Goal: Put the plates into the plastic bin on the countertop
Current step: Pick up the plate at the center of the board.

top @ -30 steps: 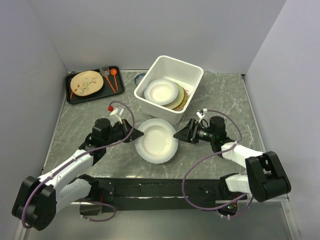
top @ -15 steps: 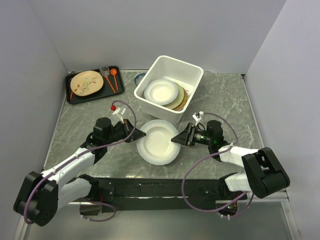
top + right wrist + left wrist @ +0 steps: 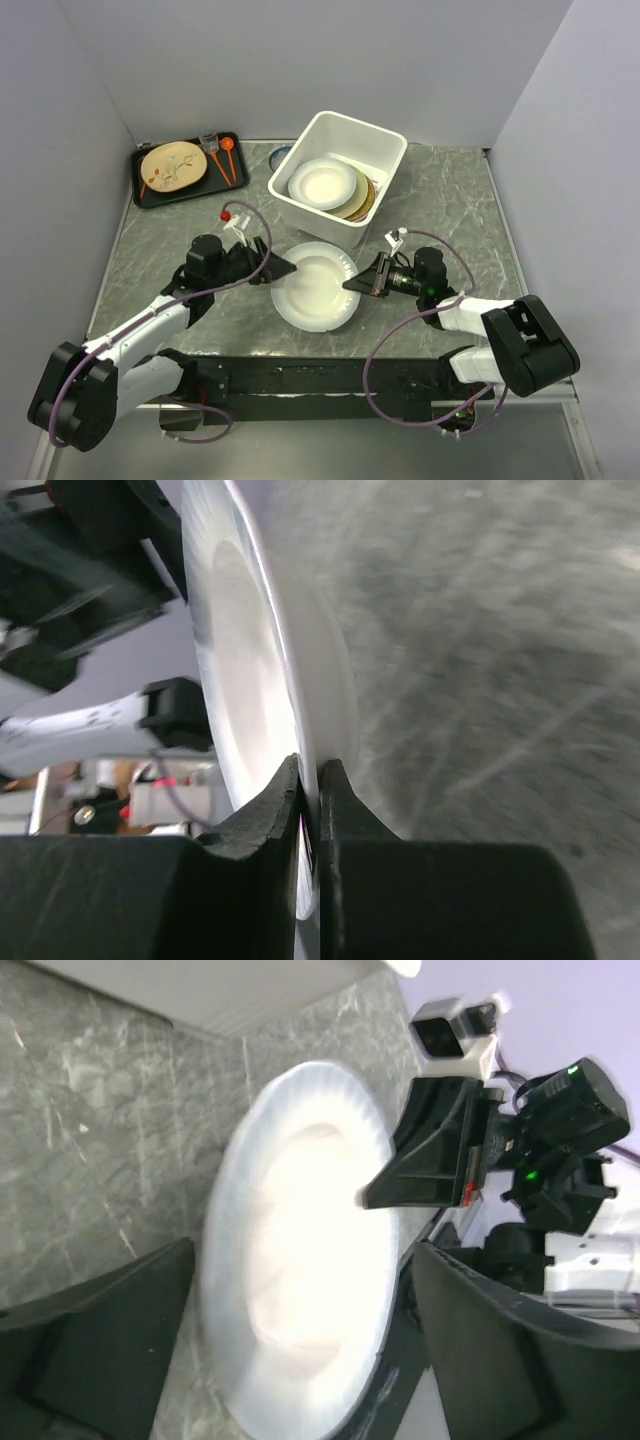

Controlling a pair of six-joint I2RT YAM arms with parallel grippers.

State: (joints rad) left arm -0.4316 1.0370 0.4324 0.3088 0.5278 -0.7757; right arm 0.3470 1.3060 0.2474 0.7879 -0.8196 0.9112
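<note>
Pinches right rim of white plate (image 3: 313, 290) in right gripper (image 3: 347, 286); face up at mid-bench, just nearside of plastic bin (image 3: 310, 218). Holds left gripper (image 3: 290, 272) spread beside left rim, wider than a second ago.

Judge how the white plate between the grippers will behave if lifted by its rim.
The white plate looks rigid, so it probably keeps its shape. Its shiny rim is pinched at one edge by the right gripper, so it may slip or swing. Material unclear; if ceramic, a drop could chip it.
</note>
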